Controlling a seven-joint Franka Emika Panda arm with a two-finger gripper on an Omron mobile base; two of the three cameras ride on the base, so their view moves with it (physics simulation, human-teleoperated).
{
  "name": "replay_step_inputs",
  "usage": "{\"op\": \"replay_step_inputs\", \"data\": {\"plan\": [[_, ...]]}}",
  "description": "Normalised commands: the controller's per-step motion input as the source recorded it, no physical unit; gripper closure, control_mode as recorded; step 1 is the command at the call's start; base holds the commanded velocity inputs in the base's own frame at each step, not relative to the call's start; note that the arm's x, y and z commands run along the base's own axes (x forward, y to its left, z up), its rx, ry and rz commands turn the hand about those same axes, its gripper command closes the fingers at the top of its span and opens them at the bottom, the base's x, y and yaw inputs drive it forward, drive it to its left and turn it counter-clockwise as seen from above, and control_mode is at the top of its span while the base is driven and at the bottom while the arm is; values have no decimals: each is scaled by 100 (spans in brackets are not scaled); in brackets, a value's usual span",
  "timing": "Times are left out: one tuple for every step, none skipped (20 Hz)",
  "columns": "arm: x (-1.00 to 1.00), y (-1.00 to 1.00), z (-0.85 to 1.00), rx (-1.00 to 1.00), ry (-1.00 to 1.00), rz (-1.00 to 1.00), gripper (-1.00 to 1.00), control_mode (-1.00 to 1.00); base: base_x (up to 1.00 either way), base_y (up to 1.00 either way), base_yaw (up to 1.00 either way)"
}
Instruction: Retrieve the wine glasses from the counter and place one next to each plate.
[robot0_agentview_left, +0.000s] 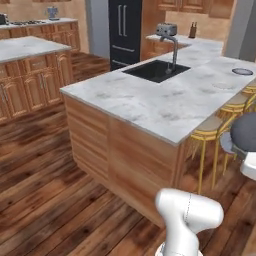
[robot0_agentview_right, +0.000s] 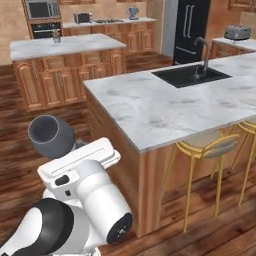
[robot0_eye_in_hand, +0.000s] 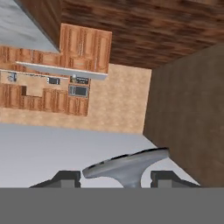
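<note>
In the hand view my gripper (robot0_eye_in_hand: 117, 178) is shut on a wine glass. The glass's round grey foot (robot0_eye_in_hand: 127, 164) and the top of its stem stand between the two dark fingertips (robot0_eye_in_hand: 65, 177); its bowl is hidden. The hand view is rolled upside down and looks across the kitchen. A small vase with a plant stands on the far counter (robot0_agentview_right: 65, 46). Two plates lie at the bar top's far right side: a blue-grey plate (robot0_agentview_left: 242, 71) and, nearer, a pale white plate (robot0_agentview_left: 223, 86).
The marble bar top (robot0_agentview_left: 165, 102) with a black sink (robot0_agentview_left: 156, 70) and faucet (robot0_agentview_left: 172, 47) stands ahead. Yellow stools (robot0_agentview_right: 207, 147) line its near side. A black fridge (robot0_agentview_left: 125, 30) and a toaster (robot0_agentview_left: 166, 30) are behind. Wooden floor lies to the left.
</note>
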Motion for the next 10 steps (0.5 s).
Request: {"op": "replay_step_inputs", "data": {"plan": [[0,0,0,0,0,0,100,100,-4,-100,47],[0,0,0,0,0,0,100,100,-3,-100,48],[0,0,0,0,0,0,100,100,0,-100,49],[0,0,0,0,0,0,100,100,0,-100,41],[0,0,0,0,0,0,100,100,0,-100,37],[0,0,0,0,0,0,100,100,0,-100,37],[0,0,0,0,0,0,100,100,0,-100,38],[0,0,0,0,0,0,100,100,0,-100,39],[0,0,0,0,0,0,100,100,9,-100,40],[0,0,0,0,0,0,100,100,13,-100,41]]}}
